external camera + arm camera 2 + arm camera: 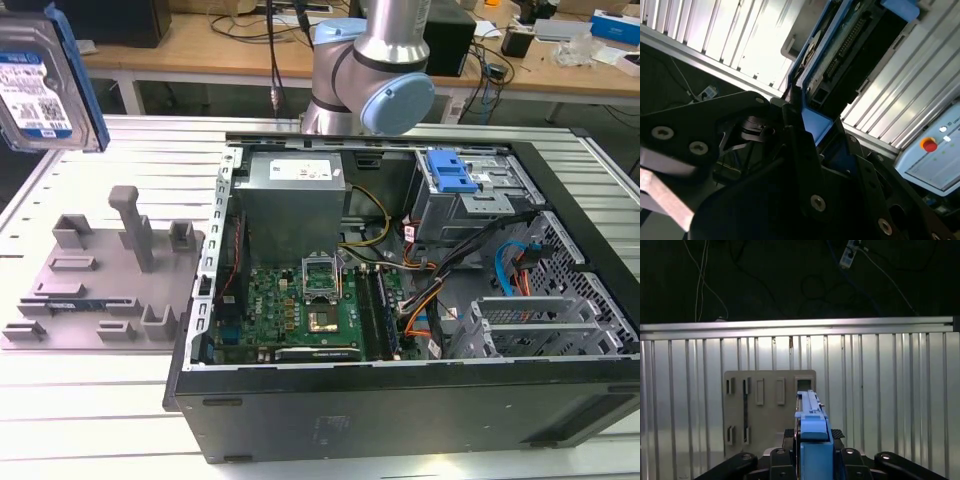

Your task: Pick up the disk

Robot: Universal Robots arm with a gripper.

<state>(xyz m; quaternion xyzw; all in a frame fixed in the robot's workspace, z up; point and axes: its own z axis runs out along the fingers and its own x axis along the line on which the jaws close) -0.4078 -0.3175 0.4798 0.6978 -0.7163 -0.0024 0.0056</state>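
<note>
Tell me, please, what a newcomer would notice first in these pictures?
Probably the flat silver-grey hard drive with blue side rails, lifted high at the exterior view's left above the grey plastic fixture tray. Next, the open black computer case with its green motherboard. In the first wrist view the pincer clamps the drive's blue rail.

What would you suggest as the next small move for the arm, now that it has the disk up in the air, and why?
I would probably lower it gently toward the grey fixture tray. The disk hangs well above the table at the exterior view's left, and in the first wrist view the gripper is clamped on its blue rail with the tray directly beyond. The lift looks done.
</note>
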